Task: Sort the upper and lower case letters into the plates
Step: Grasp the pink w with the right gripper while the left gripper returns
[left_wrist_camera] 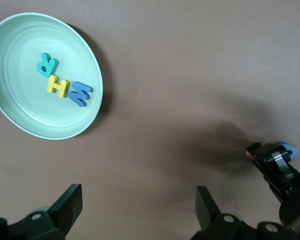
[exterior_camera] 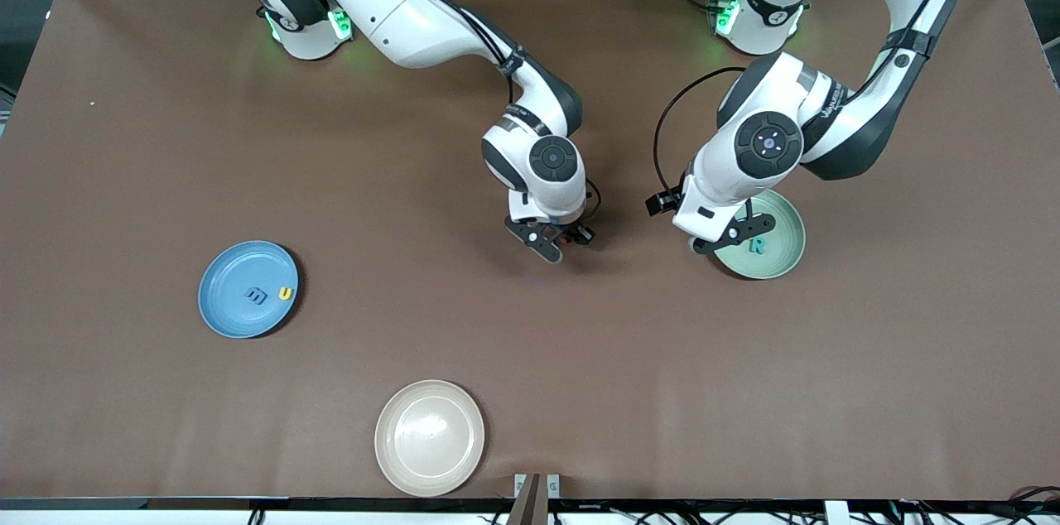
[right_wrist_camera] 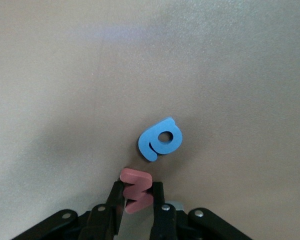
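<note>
The mint green plate (exterior_camera: 787,248) holds a teal R (left_wrist_camera: 47,64), a yellow H (left_wrist_camera: 57,86) and a blue M (left_wrist_camera: 79,93). The sky blue plate (exterior_camera: 228,293) holds a dark blue m (exterior_camera: 257,295) and a yellow u (exterior_camera: 285,293). My right gripper (right_wrist_camera: 137,194) is shut on a red zigzag letter (right_wrist_camera: 136,181), low over mid-table, and it also shows in the front view (exterior_camera: 556,242). A blue lower case letter (right_wrist_camera: 160,138) lies on the table beside it. My left gripper (left_wrist_camera: 138,200) is open and empty over bare table beside the mint plate, and it also shows in the front view (exterior_camera: 729,235).
A beige cream plate (exterior_camera: 430,436) sits empty near the table's front edge. The brown table (exterior_camera: 124,177) stretches wide toward the right arm's end.
</note>
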Available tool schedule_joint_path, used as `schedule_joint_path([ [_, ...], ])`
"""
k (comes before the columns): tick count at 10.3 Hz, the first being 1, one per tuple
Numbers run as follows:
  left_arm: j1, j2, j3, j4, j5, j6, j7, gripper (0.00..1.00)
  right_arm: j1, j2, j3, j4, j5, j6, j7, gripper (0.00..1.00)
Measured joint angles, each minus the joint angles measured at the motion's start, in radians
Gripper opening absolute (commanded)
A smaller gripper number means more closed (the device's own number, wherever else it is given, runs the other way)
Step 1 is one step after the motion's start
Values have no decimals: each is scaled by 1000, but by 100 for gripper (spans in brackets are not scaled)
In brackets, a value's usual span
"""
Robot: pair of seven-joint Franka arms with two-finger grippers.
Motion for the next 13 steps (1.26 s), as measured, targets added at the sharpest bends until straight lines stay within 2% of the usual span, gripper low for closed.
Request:
schedule_joint_path([
  [4,-24,10,-1,12,-2,0,-33,100,-40,-11,-2,21,1,-22,-54,0],
  [8,-41,22,-1,14,-2,1,-53,100,-139,-39,34,27,1,-95,-171,0],
  [13,-159,54,-3,18,-3,69,-156,100,-331,-69,33,28,-2,-259,-515,0],
])
